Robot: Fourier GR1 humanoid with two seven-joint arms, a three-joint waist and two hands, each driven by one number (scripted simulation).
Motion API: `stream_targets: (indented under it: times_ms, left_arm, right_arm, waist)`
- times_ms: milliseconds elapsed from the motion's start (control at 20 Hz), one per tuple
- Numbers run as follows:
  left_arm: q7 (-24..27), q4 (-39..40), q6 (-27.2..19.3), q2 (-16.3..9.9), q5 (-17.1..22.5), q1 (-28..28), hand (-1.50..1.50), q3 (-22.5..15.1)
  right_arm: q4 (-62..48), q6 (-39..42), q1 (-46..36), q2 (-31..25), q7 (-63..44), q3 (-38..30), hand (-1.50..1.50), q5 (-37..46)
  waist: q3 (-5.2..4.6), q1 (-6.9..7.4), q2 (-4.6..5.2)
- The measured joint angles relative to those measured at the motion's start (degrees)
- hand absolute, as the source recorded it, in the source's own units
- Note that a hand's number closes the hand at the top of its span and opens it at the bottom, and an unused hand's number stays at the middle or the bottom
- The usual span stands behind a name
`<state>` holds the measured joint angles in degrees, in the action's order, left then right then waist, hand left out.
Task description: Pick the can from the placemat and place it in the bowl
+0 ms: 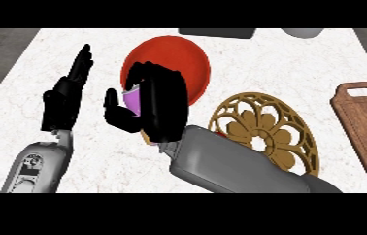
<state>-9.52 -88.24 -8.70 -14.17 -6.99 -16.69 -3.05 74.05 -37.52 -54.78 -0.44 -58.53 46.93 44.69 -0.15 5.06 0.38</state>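
Right hand curled round a purple can, thumb on its left side, fingers over the top (can mostly hidden). Held over the near-left rim of the red bowl. Gold openwork placemat just right of the forearm, on the white marbled table. Left hand at left, fingers straight and pointing up, resting. Wooden board at the right edge.

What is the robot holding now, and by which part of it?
The right hand holds the can by its side, fingers and thumb curled round it, over the bowl's near edge. The left hand is open and holds nothing.
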Motion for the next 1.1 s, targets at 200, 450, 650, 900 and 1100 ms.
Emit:
stream_targets:
  times_ms: [200, 450, 650, 900, 1100]
  left_arm:
    - [-0.1, 0.3, 0.2, -0.3, 0.2, -0.9, 0.0, 0.8]
    - [0.4, 0.2, -0.3, 0.3, -0.2, -0.3, 0.0, 0.8]
    - [0.7, -0.3, -0.3, 0.3, -0.4, 0.5, 0.0, 1.0]
    - [0.5, -0.5, 0.2, 0.3, -0.3, -0.1, 0.0, 1.0]
    - [0.8, -0.7, 0.8, 0.1, 0.0, -0.3, 0.0, 1.2]
  right_arm:
    - [-9.4, -3.3, -4.7, 0.0, -0.1, -0.1, 1.5, 0.3]
    - [-21.9, -4.7, -9.8, 0.2, -0.5, -0.6, 1.5, 0.6]
    - [-31.6, -6.7, -11.4, 0.3, 2.0, -1.1, 1.5, 0.1]
    - [-39.5, -10.2, -11.9, 0.3, 6.6, -4.2, 1.5, -4.4]
    - [-41.6, -12.2, -9.6, 0.4, 13.0, -8.3, -1.5, -11.2]
  waist:
    - [0.02, -0.54, 0.19]
    - [0.04, -0.96, 0.34]
    - [0.07, -0.87, 0.57]
    - [0.12, -0.34, 1.12]
    - [0.19, 0.37, 1.61]
